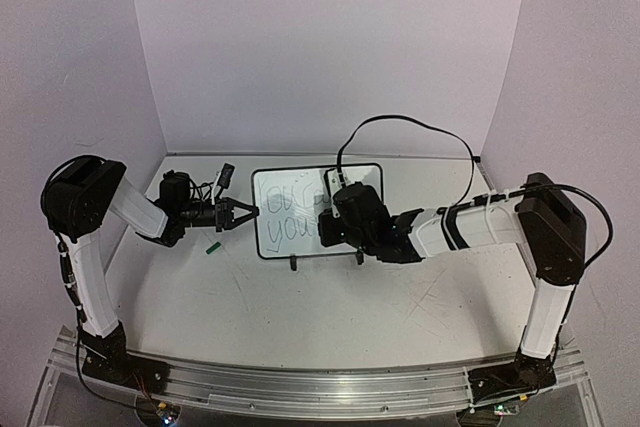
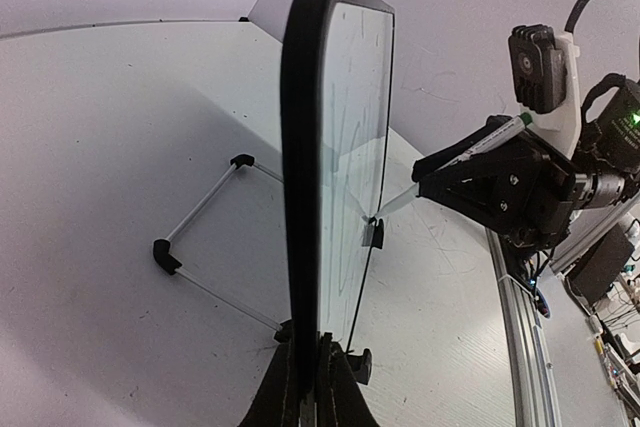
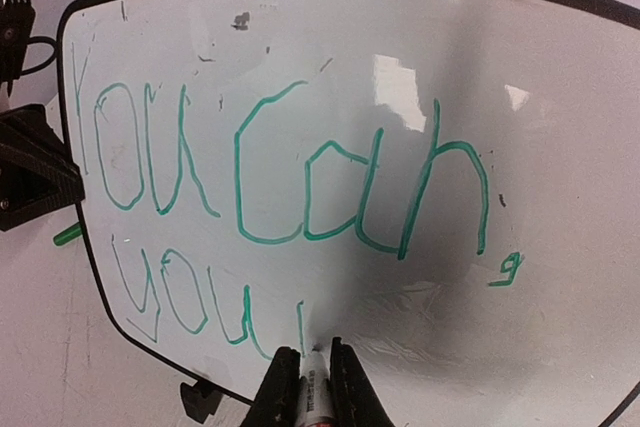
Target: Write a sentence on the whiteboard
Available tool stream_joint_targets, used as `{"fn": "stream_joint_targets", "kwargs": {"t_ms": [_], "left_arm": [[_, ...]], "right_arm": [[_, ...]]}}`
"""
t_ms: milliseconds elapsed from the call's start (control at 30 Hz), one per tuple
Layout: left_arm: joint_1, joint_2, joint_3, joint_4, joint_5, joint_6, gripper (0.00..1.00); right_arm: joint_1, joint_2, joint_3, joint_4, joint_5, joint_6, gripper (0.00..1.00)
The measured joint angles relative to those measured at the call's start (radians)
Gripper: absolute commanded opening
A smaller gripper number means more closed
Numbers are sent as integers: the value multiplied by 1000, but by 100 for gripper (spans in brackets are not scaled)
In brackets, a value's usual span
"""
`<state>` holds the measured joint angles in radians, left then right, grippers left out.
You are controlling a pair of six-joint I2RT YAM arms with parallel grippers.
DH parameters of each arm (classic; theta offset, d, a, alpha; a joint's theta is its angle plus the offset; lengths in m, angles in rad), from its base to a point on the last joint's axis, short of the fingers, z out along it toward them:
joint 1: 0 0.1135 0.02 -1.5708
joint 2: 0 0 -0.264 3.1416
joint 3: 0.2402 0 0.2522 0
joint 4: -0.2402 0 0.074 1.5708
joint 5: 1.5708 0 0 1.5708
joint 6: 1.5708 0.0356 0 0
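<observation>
The whiteboard (image 1: 290, 177) stands upright on its black feet at mid-table. My left gripper (image 1: 246, 212) is shut on its left frame edge; in the left wrist view both fingers clamp the black frame (image 2: 305, 147) at the gripper (image 2: 306, 339). My right gripper (image 3: 312, 349) is shut on a marker (image 3: 316, 387) whose tip touches the whiteboard (image 3: 540, 177) low down. The sentence (image 3: 290, 187) is in green: "You can," above, "you" and one short vertical stroke below. In the top view the right gripper (image 1: 325, 230) is against the board's lower middle.
A green marker cap (image 1: 212, 245) lies on the table left of the board, below the left gripper. The board's wire stand (image 2: 200, 237) sticks out behind it. A black cable (image 1: 400, 122) loops above the right arm. Walls enclose the back and sides.
</observation>
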<state>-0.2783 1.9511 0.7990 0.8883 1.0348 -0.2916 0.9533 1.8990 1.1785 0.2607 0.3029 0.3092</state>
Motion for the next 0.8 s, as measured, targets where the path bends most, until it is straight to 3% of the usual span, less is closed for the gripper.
{"fn": "stream_joint_targets", "kwargs": {"t_ms": [800], "left_arm": [[0, 0, 3, -5, 0, 0, 0]], "right_arm": [[-25, -30, 13, 2, 23, -31, 0]]}}
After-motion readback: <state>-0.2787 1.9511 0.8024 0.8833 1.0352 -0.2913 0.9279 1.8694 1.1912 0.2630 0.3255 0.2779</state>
